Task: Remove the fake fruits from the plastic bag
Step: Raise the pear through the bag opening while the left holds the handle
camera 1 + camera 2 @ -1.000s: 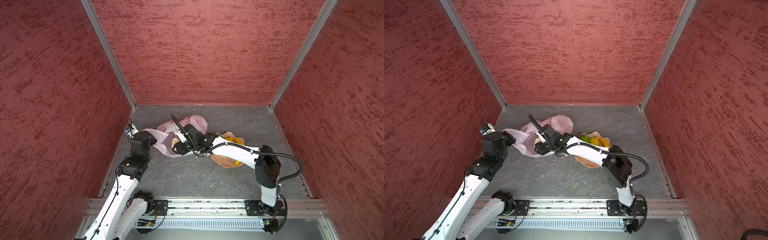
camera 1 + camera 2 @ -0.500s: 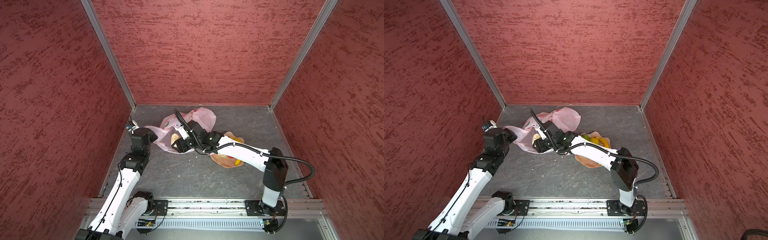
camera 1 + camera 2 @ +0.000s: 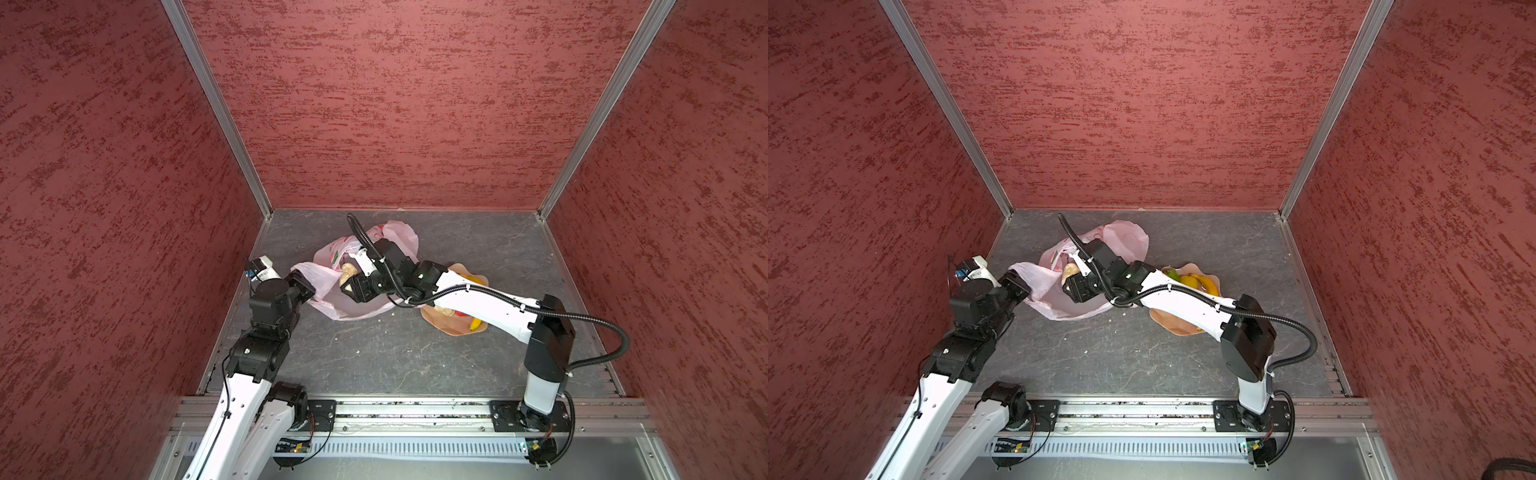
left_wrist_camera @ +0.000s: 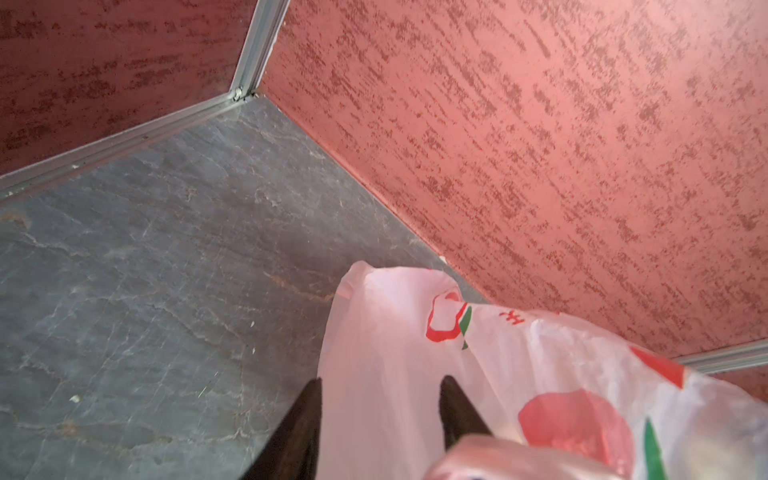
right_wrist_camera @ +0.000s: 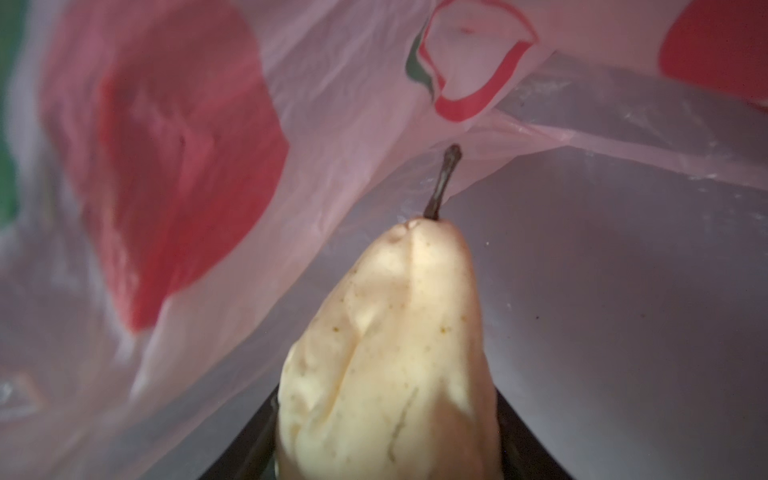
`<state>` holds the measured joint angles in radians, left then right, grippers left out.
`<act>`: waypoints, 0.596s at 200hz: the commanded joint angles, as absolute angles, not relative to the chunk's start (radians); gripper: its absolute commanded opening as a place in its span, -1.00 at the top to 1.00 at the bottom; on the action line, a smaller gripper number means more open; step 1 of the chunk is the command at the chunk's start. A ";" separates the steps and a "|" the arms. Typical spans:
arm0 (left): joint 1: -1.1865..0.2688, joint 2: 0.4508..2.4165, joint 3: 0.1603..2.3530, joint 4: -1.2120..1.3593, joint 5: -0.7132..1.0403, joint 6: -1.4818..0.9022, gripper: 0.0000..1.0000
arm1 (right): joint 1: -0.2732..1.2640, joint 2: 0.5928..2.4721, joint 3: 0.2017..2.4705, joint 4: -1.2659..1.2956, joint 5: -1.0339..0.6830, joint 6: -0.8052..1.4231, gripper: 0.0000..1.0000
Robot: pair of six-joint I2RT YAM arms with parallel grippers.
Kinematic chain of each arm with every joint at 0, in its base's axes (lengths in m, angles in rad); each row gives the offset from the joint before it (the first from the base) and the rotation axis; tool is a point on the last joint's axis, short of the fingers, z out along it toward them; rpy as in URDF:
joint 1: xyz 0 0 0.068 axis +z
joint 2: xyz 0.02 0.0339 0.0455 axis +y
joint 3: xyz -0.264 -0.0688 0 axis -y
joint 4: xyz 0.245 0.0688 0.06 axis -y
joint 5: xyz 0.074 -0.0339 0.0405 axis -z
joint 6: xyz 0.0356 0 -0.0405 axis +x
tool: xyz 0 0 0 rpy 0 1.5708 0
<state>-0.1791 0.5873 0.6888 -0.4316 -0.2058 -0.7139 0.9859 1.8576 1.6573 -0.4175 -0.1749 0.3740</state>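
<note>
One beige pear (image 5: 386, 332) sits pinched in the right claw (image 5: 384, 449) inside the plastic bag (image 3: 328, 286) on the counter (image 3: 395, 353), while the left claw (image 4: 380, 399), jaws spread around loose film, grips nothing, so the unanchored bag may cling and drag along on withdrawal.

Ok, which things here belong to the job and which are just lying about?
Job: bag, pear in right pincer, banana, green fruit, bowl.
Lying about: white floor specks.
</note>
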 commanded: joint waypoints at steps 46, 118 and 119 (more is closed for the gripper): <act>-0.187 0.449 0.759 -0.649 -0.118 -0.721 -0.58 | 0.980 1.943 1.767 -0.380 -0.121 0.380 0.32; -0.183 0.373 0.831 -0.839 -0.002 -0.769 -0.99 | 0.957 1.980 1.796 -0.392 -0.102 0.393 0.32; -0.184 0.372 0.832 -0.840 0.000 -0.769 -0.99 | 0.956 1.980 1.796 -0.393 -0.102 0.394 0.32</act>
<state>-0.1818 0.3946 0.8009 -0.7494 -0.0631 -0.7532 0.9707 1.9709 1.7435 -0.4015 -0.1349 0.3889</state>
